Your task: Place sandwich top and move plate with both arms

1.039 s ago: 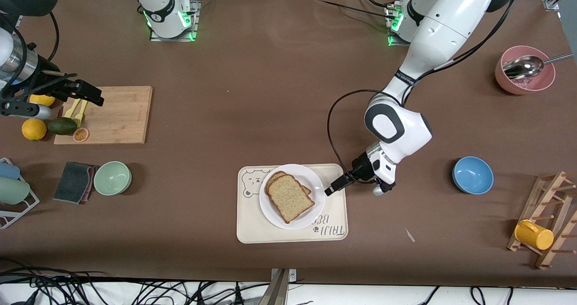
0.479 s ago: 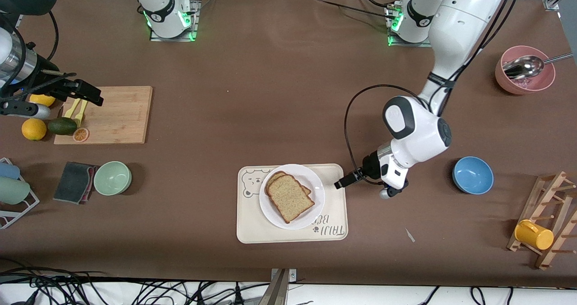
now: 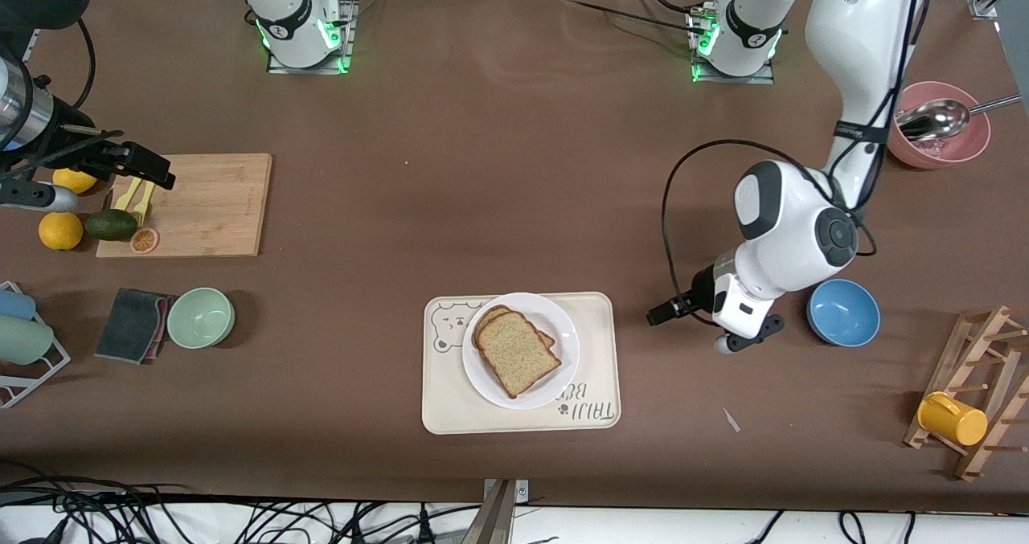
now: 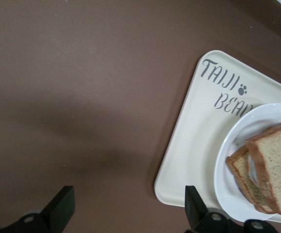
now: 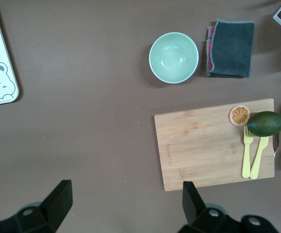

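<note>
top point(image 3: 519, 353) lies on lower slice on plate point(image 3: 563, 370), on tray point(image 3: 599, 395) | left gripper point(image 3: 661, 314) spread, empty, over table beside tray | right gripper point(image 3: 153, 173) spread over board point(image 3: 217, 206), waiting | risk: uneven two-arm lift tilts plate, top slides off

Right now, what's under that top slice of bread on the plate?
Under the sandwich top lies another bread slice, only its edge showing, on the white plate. Any filling between them is mostly covered.
</note>
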